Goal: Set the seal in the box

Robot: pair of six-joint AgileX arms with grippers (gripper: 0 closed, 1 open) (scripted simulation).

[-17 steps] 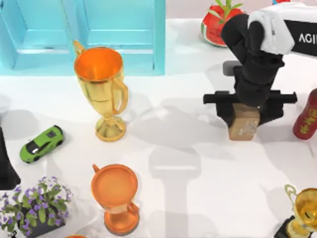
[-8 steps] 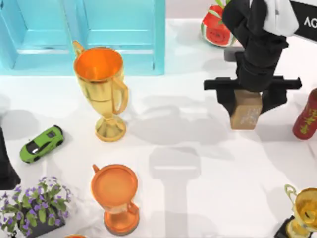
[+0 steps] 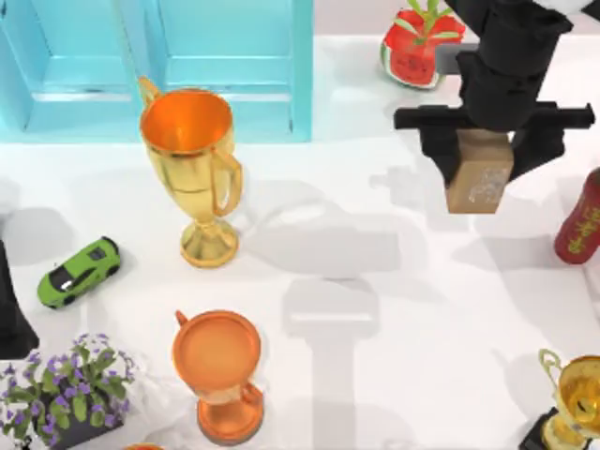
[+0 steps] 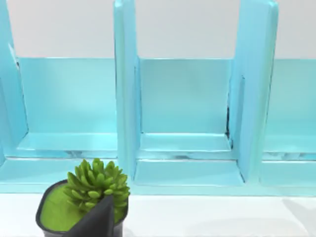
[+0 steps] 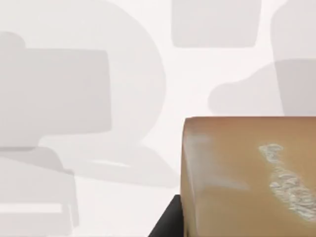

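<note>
Top view: our R gripper [image 3: 484,167] sits at table's right rear, jaws clamped on the seal [image 3: 480,182], which hangs clear of the white table [image 3: 375,309], its shadow apart from it. Red cylinder [image 3: 579,223] just right of it, watermelon [image 3: 414,47] behind. Blue box [image 3: 159,66] at rear left, well apart from seal; gold trophy [image 3: 192,169] in front of box.

L wrist view: box compartments, green succulent pot [image 4: 81,205] near. L jaws: can't tell.

R wrist view: seal [image 5: 249,175] close up, pale markings on face, table w/ shadows beneath.
</note>
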